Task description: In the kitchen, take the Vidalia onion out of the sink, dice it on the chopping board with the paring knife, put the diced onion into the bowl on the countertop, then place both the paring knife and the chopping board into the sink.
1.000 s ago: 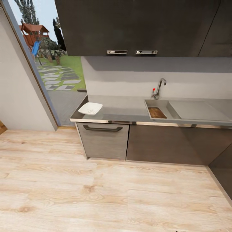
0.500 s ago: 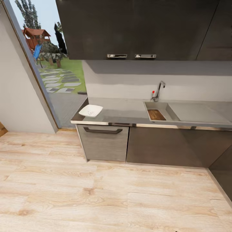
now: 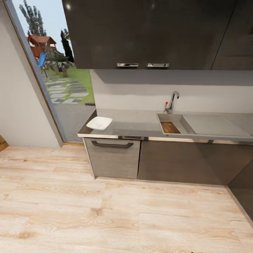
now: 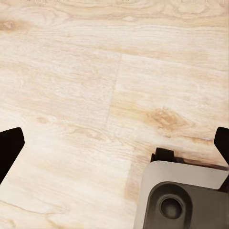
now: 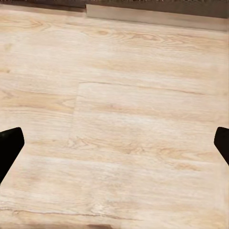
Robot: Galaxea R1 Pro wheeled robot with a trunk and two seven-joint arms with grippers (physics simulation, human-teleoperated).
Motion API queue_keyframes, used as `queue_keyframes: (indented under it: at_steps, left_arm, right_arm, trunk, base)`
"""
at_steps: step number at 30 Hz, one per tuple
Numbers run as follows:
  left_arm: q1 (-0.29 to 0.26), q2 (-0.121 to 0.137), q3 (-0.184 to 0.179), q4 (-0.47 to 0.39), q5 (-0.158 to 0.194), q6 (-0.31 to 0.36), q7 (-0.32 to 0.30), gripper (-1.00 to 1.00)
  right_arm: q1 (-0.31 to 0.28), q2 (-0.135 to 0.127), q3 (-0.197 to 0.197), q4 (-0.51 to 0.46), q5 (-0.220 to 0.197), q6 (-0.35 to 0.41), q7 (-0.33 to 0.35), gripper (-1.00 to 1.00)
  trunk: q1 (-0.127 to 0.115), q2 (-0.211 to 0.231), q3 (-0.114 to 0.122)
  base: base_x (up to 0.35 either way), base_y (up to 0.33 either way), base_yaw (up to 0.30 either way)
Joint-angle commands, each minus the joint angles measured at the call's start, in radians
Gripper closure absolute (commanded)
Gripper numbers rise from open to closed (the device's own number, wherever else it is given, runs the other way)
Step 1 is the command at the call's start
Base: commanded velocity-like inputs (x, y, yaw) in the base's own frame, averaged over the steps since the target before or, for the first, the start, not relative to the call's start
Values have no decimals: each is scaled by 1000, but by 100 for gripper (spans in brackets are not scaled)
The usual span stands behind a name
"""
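The dark brown chopping board [image 3: 170,127] lies inside the steel sink [image 3: 184,122], under the chrome faucet [image 3: 172,101] with its red knob. At the left end of the grey countertop [image 3: 137,123] sits the white bowl [image 3: 99,123]. Whether the bowl holds anything is too small to tell. I cannot make out the paring knife or the onion at this distance. In the left wrist view my left gripper [image 4: 114,148] is open over the wooden floor, holding nothing. My right gripper [image 5: 114,145] is likewise open above bare floorboards.
Glossy black upper cabinets [image 3: 147,31] hang over the counter, with dark base cabinets and a handled drawer [image 3: 112,154] below. A tall glass opening [image 3: 59,77] onto a garden is at the left. Pale wood floor [image 3: 116,214] lies between me and the counter. My base [image 4: 186,198] shows below the left gripper.
The whole head view has shifted: the counter and sink look slightly smaller and farther, so the camera has moved. The bowl and board keep their places.
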Motion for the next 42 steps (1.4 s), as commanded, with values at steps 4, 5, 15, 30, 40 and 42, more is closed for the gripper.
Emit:
queue_keyframes:
  at_steps: [4, 5, 15, 30, 40, 42]
  left_arm:
    - [-1, 0, -8, 1, 10, -3, 2, -100]
    - [-1, 0, -8, 1, 10, -3, 3, -100]
    - [-1, -1, -8, 1, 10, -3, 2, -100]
    - [-1, -1, -8, 1, 10, -3, 2, -100]
    - [-1, -1, -8, 1, 10, -3, 2, -100]
    - [-1, -1, -8, 1, 10, -3, 2, -100]
  right_arm:
    - [-1, 0, 7, 1, -11, -3, 6, -100]
    - [-1, 0, 7, 1, -11, -3, 6, -100]
    - [-1, 0, 7, 1, -11, -5, 6, -100]
    - [-1, 0, 7, 1, -11, -5, 6, -100]
    - [-1, 0, 7, 1, -11, -5, 6, -100]
    - [-1, -1, 7, 1, -11, -5, 6, -100]
  trunk:
    - [1, -2, 4]
    - [1, -2, 6]
    - [1, -2, 22]
    - [1, -2, 45]
    - [1, -2, 61]
    - [1, -2, 64]
  base:
    - [0, 0, 0]
    - [0, 0, 0]
    - [0, 0, 0]
    - [0, 0, 0]
    - [0, 0, 0]
    - [0, 0, 0]
